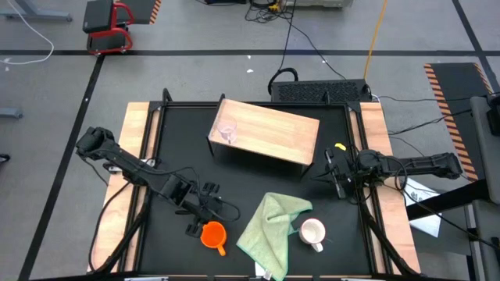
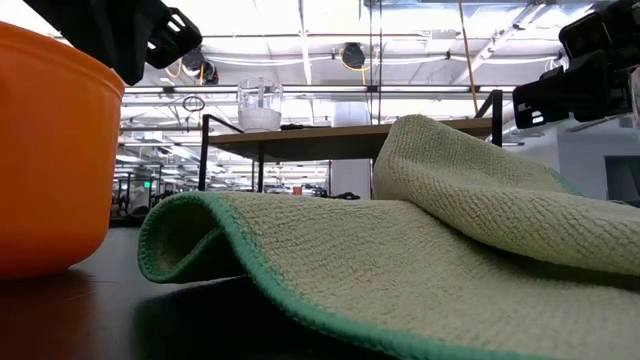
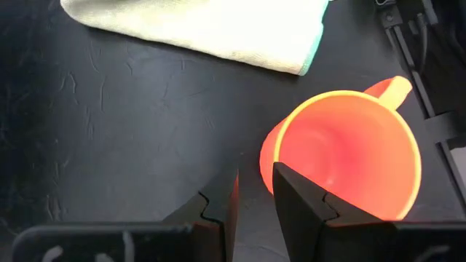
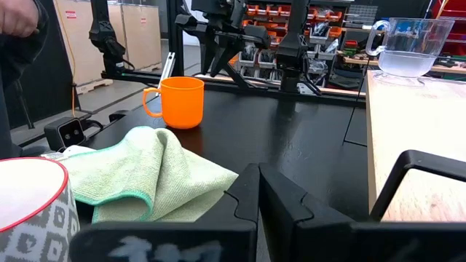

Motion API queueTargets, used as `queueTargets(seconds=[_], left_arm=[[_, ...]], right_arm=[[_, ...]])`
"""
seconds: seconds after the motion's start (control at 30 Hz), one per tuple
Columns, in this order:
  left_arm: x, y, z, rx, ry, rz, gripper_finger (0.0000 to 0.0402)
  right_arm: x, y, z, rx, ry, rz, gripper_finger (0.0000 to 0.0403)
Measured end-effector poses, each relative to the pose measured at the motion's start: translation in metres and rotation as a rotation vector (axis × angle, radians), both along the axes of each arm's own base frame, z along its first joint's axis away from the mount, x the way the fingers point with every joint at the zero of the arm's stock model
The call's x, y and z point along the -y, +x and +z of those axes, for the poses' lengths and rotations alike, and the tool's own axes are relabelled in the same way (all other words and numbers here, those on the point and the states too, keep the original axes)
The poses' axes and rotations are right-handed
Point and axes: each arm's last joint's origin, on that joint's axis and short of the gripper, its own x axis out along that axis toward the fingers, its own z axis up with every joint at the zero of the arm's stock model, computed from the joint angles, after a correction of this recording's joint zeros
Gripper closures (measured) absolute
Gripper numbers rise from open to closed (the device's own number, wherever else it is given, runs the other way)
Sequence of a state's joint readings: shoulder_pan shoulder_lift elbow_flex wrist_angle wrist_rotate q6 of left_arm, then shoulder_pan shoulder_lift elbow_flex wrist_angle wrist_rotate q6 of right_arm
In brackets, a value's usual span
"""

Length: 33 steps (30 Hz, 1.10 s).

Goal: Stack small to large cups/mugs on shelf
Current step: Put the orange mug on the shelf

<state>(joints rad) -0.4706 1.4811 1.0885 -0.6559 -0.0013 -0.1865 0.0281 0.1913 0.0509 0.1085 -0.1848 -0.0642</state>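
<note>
1. The left end effector (image 1: 197, 219) hovers just beside the orange mug (image 1: 213, 234) at the desk's (image 1: 180, 148) near left, fingers nearly closed and empty.
2. The right end effector (image 1: 334, 173), closed, waits at the right.
3. The clear glass cup (image 1: 227, 133) stands on the shelf (image 1: 273, 129).
4. The green cloth (image 1: 269, 226) hides the white mug (image 1: 312, 232) in the low view.

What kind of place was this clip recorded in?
Probably a robotics lab or workshop. The black table stands on a grey floor with taped lines, cables trail across it, and parts bins on shelving fill the background.
</note>
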Motion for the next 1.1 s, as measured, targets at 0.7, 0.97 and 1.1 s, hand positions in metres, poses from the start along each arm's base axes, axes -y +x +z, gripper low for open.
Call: queueTargets(seconds=[0.7,0.97,1.1], left_arm=[[-0.0002,-0.0005,-0.0003,-0.005,0.003,-0.001,0.0388],[-0.0002,-0.0004,-0.0002,-0.007,-0.003,0.008,0.036],[0.0001,0.0002,0.0001,-0.002,-0.009,0.016,0.0314]], right_arm=[[0.0,0.0,0.0,0.0,0.0,0.0,0.0403],[0.0,0.0,-0.0001,0.0,0.0,0.0,0.0403],[0.0,0.0,0.0,0.0,0.0,0.0,0.0403]])
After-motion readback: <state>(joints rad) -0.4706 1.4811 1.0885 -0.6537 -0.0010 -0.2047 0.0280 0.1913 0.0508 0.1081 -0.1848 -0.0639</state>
